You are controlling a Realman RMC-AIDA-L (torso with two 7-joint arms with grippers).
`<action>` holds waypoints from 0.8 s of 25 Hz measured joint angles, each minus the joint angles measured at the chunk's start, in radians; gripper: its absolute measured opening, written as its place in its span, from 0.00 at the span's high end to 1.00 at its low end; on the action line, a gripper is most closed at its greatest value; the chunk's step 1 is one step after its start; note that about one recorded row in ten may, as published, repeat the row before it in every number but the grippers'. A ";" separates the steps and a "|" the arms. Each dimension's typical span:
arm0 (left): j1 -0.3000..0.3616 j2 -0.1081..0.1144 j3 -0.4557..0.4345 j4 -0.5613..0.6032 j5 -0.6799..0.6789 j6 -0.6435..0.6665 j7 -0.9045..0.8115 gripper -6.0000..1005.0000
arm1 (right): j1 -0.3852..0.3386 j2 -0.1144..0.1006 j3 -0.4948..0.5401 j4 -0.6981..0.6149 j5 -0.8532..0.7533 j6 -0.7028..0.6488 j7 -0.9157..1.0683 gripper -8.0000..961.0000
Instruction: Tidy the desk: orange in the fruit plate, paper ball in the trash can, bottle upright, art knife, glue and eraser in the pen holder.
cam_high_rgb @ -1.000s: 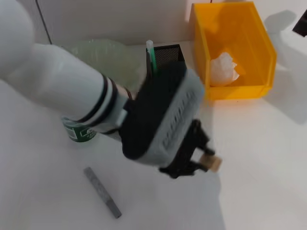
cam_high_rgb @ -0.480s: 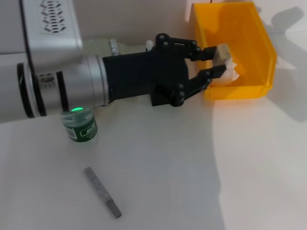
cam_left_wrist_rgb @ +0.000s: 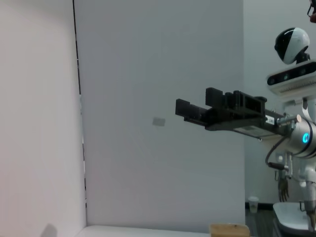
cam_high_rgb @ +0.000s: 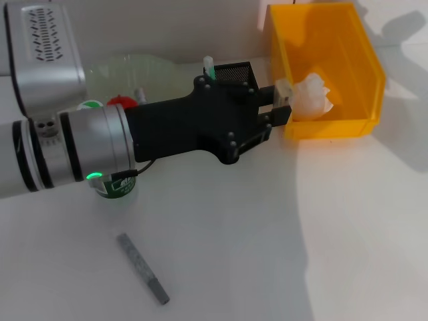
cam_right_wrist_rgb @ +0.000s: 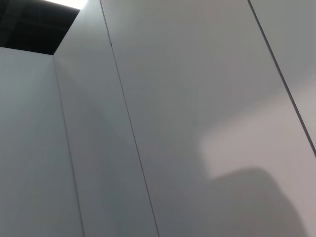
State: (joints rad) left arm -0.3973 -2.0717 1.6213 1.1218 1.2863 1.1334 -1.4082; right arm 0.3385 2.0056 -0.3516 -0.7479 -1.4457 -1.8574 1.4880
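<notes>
Since half a sec ago our left gripper [cam_high_rgb: 281,101] has risen and now hangs beside the pen holder [cam_high_rgb: 233,72], fingers closed to a narrow gap on the small pale eraser [cam_high_rgb: 283,87], right at the near-left wall of the trash can [cam_high_rgb: 364,80]. We see the paper ball [cam_high_rgb: 313,97] lying inside the can. Behind the arm, the fruit plate [cam_high_rgb: 144,70] holds something red [cam_high_rgb: 121,101], only partly seen. A green-and-white stick [cam_high_rgb: 208,66] pokes up at the holder's left corner. The bottle [cam_high_rgb: 115,186], mostly hidden under the wrist, stands on the desk [cam_high_rgb: 221,254]; the grey art knife [cam_high_rgb: 142,268] lies flat, well apart, nearer us. Our right arm isn't in the head view; its wrist cam shows only wall.
</notes>
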 joint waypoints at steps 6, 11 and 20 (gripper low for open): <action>0.015 0.004 -0.006 -0.002 -0.020 0.025 -0.005 0.73 | -0.011 0.000 0.002 0.003 0.012 -0.029 0.008 0.35; 0.015 0.005 0.000 -0.012 -0.018 0.040 -0.007 0.72 | -0.015 -0.001 0.002 0.007 0.013 -0.055 0.026 0.35; -0.004 0.000 0.055 -0.063 0.033 -0.033 0.011 0.72 | -0.040 -0.004 -0.031 0.007 -0.078 -0.202 -0.050 0.35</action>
State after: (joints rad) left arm -0.4014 -2.0715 1.6759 1.0590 1.3192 1.1006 -1.3976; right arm 0.2987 2.0015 -0.3822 -0.7407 -1.5234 -2.0594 1.4380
